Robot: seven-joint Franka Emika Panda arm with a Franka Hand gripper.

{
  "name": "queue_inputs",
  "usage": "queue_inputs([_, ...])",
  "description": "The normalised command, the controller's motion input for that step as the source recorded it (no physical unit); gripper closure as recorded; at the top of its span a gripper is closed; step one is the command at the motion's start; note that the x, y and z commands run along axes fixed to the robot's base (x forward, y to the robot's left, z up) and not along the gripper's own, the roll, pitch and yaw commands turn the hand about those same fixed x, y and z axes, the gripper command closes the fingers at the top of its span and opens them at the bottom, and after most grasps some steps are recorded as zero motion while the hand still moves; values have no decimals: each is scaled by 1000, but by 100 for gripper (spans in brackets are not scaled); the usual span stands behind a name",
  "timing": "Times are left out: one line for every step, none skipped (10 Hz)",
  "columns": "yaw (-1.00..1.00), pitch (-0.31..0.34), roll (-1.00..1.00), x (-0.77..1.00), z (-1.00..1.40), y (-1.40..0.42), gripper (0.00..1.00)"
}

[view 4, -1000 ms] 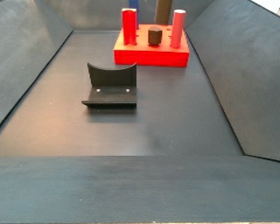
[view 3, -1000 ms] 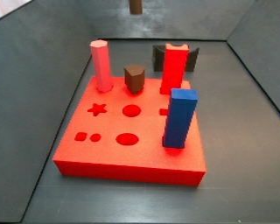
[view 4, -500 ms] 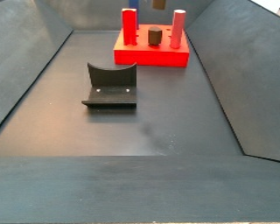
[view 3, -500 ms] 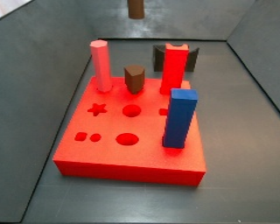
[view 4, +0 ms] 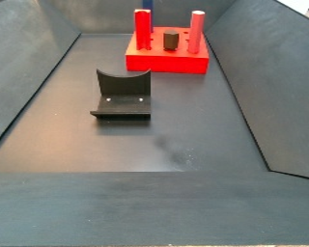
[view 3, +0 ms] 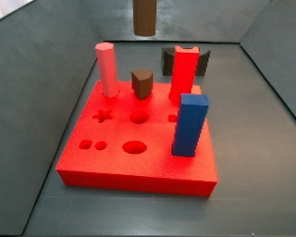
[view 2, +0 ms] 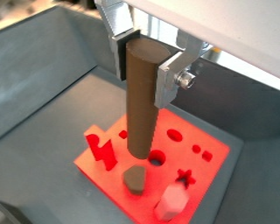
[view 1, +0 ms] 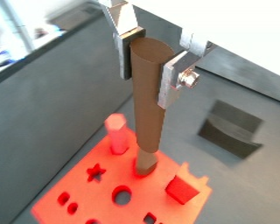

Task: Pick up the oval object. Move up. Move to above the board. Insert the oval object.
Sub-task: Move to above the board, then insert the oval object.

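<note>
My gripper [view 1: 149,66] is shut on the top of the oval object [view 1: 145,105], a tall dark brown peg with rounded sides. It hangs upright over the board [view 1: 108,188], a thick red block with cut-out holes. In a wrist view the gripper [view 2: 146,66] holds the peg [view 2: 139,105] with its lower end over the board [view 2: 213,153], close to a round hole [view 2: 157,157]. In a side view only the peg's lower end [view 3: 144,17] shows, high above the board [view 3: 151,167]; the gripper is out of that view. The oval hole [view 3: 134,146] is near the board's front.
On the board stand a pink hexagonal post [view 3: 106,67], a short brown stub [view 3: 141,83], a red post [view 3: 184,72] and a blue block [view 3: 191,125]. The fixture [view 4: 123,95] stands on the dark floor away from the board [view 4: 164,65]. Grey walls enclose the floor.
More of the brown peg now shows at the top of the side view; it has moved sideways over the board. The pegs on the board have not moved.
</note>
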Motion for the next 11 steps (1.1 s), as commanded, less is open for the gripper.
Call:
queue_inputs([413, 204, 147, 115, 28, -268, 100])
queue_inputs([297, 161, 129, 93, 22, -192, 100])
queue_inputs([0, 16, 0, 0, 0, 0, 100])
queue_inputs([97, 0, 86, 123, -89, -343, 100])
queue_inputs([14, -60, 146, 0, -380, -860, 100])
queue_inputs([0, -241, 0, -177, -526, -1000, 100])
queue_inputs([-211, -304, -36, -177, -580, -980, 100])
queue_inputs([-503, -373, -50, -151, -563, -651, 100])
queue_inputs([-471, -363, -34, -94, -591, -663, 100])
queue_inputs([-254, -287, 0, 126, -794, -703, 100])
queue_inputs([-103, 43, 61, 431, -703, -594, 100])
